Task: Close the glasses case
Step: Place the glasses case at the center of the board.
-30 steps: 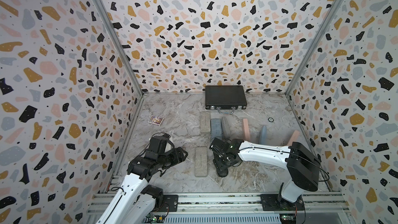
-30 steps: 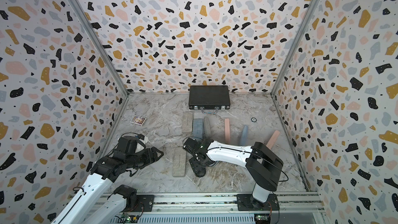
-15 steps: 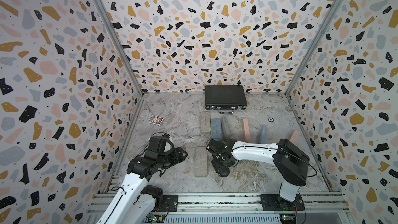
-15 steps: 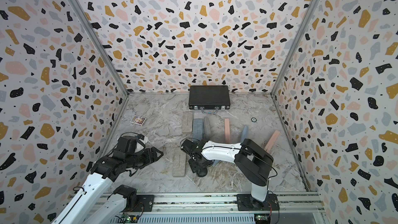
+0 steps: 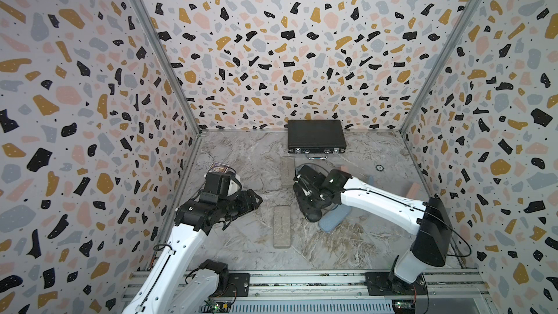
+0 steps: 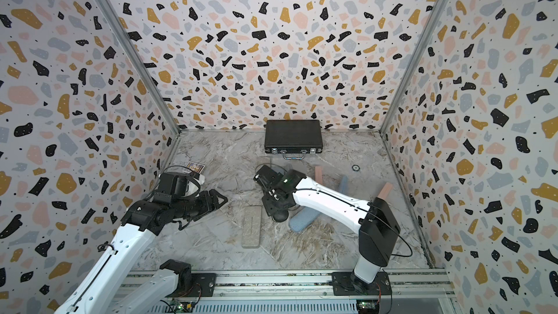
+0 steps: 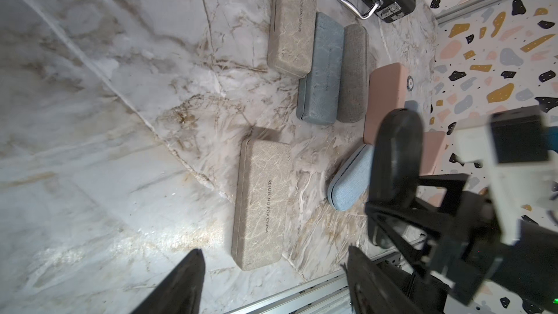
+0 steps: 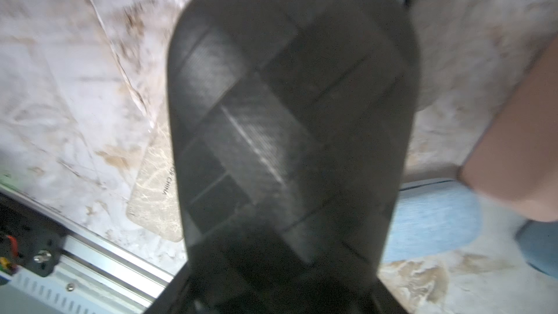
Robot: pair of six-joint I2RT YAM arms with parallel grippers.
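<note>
Room: terrazzo-print walls on three sides, marble-look table, metal rail along the front edge.
Task item: you will find the black case mid-table, between a beige case and a light blue case, just beside the latter.
Axis: its long axis runs roughly back to front; the rounded free end points at the rail.
Right gripper: clamped around the middle of the black case.
Left gripper: fingers spread, nothing between them.
Top views only: a briefcase seen whole against the back wall, and a card by the left wall.
Left wrist view only: two cases largely covered by the right arm from above, a blue-grey case and a grey case, lying side by side.
Right wrist view only: a woven pattern on the black case, blurred.
Lid: you cannot tell from any view whether it is shut.
</note>
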